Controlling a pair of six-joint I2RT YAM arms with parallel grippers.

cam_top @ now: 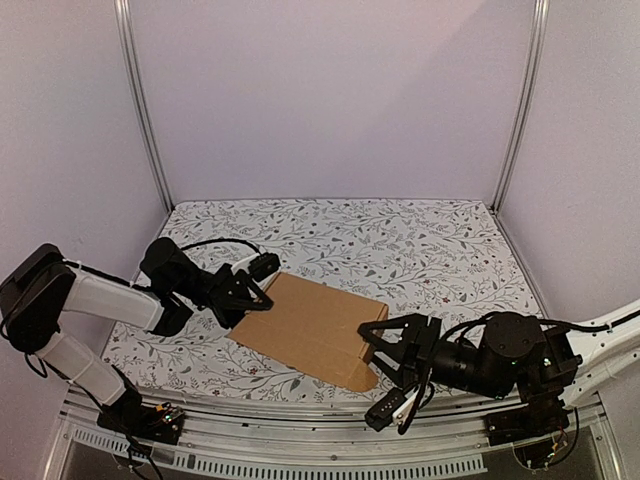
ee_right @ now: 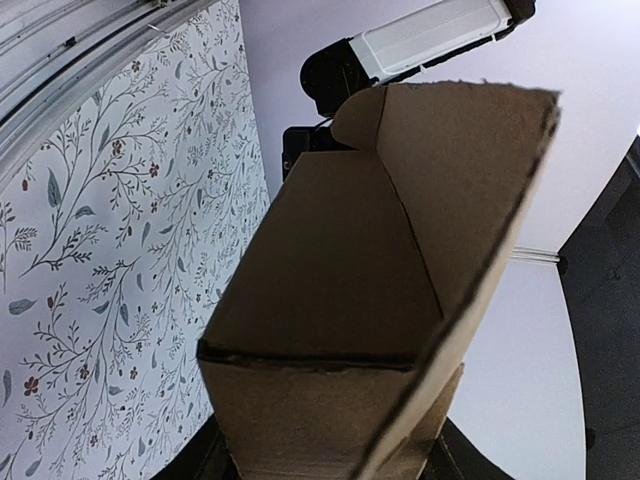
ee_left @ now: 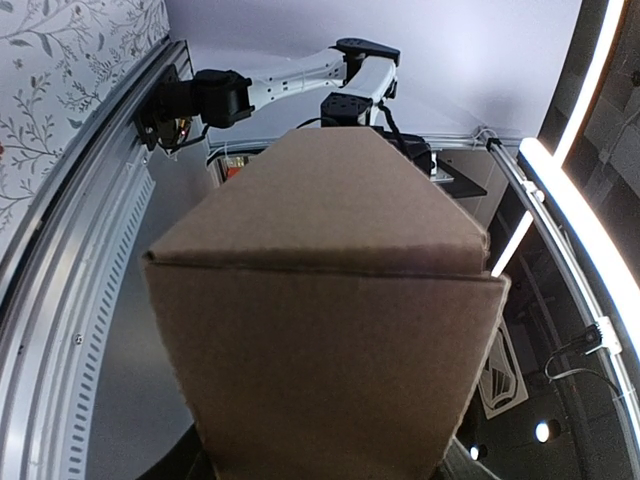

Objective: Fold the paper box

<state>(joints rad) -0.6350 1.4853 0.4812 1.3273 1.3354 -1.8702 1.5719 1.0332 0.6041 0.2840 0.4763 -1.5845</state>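
Clamping the left hand [cam_top: 243,297] on the left corner of the paper box [cam_top: 310,325], a partly folded brown carton stretching across the near middle of the flower-patterned table [cam_top: 400,240]. Bracketing the box's right end, beside a rounded flap, with the right hand [cam_top: 385,348]. Seeing cardboard running in between that hand's fingers, yet being unable to tell whether pinching it or just short of touching. Filling the middle of both wrist views with creased brown panels.
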